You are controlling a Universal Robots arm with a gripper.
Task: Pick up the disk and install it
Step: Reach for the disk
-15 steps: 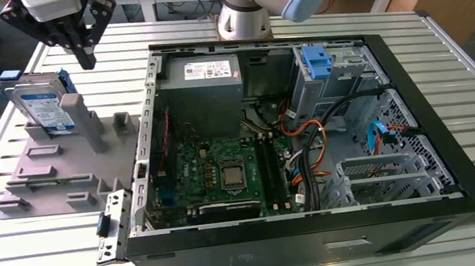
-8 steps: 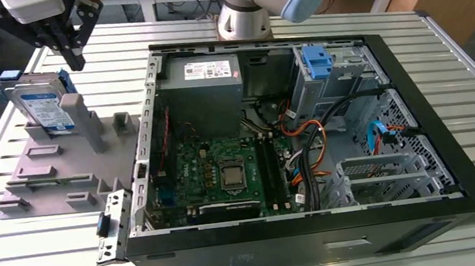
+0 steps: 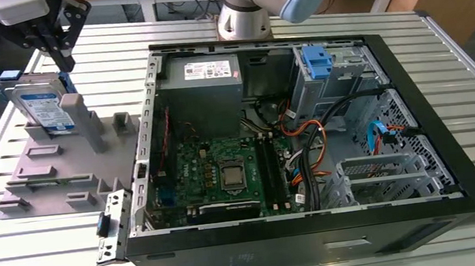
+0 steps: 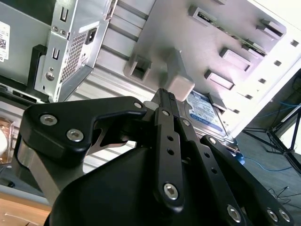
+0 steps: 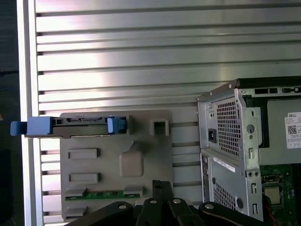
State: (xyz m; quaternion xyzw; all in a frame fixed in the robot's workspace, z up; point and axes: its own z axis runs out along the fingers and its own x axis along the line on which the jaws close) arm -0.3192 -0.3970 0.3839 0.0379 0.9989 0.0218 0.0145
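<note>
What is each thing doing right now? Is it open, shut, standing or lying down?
Disk: standing upright in the grey holder, not grabbed.
Gripper: jaws shut, empty, hovering close to the disk.
Computer case: open, insides showing.

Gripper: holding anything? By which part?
Nothing held. The gripper hangs shut near the disk, which stands on edge in the grey holder, clear of it.

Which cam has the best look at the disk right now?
Exterior view: the disk stands upright in the grey holder, label face visible. First wrist view shows it edge-on; second wrist view shows part of its label.
</note>
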